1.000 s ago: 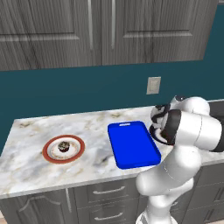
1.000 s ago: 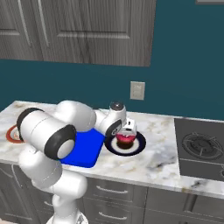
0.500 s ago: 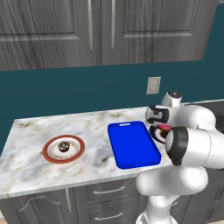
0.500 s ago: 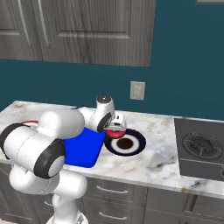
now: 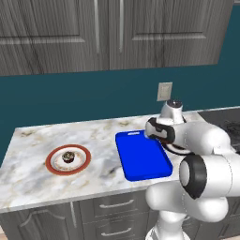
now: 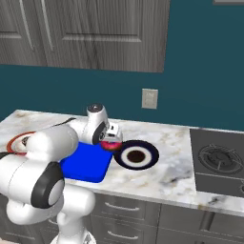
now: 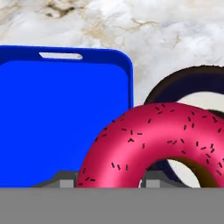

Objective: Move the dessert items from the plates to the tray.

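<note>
While I had the claw [image 6: 110, 141] shut tight on the pink donut [image 7: 151, 144], I held it up in the air, between the dark plate [image 6: 137, 156] and the blue tray [image 5: 142, 156]. I thought it could slip out if I swung too fast, or land on the tabletop [image 5: 33, 164] if I let go before the tray. My cupcake [image 5: 68, 156] sat on the red-rimmed plate [image 5: 53, 164], far left.
</note>
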Motion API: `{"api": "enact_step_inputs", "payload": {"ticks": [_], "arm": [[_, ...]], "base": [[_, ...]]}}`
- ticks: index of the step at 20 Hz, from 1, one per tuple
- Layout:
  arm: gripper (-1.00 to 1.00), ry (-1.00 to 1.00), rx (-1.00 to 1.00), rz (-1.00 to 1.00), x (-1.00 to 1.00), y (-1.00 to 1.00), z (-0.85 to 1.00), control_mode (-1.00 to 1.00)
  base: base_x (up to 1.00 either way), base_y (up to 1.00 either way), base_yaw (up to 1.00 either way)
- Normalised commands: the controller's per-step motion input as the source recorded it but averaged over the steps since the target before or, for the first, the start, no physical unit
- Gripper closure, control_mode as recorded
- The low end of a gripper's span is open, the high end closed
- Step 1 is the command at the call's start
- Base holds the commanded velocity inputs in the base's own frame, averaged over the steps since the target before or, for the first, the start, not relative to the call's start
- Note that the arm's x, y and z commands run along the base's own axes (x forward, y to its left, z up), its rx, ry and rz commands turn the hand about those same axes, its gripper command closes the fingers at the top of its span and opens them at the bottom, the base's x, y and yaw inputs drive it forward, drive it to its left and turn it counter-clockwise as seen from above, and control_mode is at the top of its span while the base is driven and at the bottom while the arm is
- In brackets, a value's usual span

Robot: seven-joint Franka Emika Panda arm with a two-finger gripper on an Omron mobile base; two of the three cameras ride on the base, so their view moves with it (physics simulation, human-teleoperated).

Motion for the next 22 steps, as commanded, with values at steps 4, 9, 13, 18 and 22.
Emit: {"api": "enact_step_inputs", "payload": {"ticks": [4, 9, 13, 18, 22], "arm": [[1.00, 0.00, 0.00, 0.00, -0.08, 0.54, 0.00, -1.00], [1.00, 0.00, 0.00, 0.00, -0.01, 0.50, 0.00, -1.00], [1.00, 0.00, 0.00, 0.00, 0.00, 0.36, 0.00, -1.00], [1.00, 0.02, 0.00, 0.00, 0.00, 0.41, -0.05, -1.00], [1.00, 0.05, 0.00, 0.00, 0.05, 0.29, -0.26, -1.00]], "base": [[0.00, 0.00, 0.00], [0.00, 0.00, 0.00], [0.00, 0.00, 0.00], [0.00, 0.00, 0.00], [0.00, 0.00, 0.00]]}}
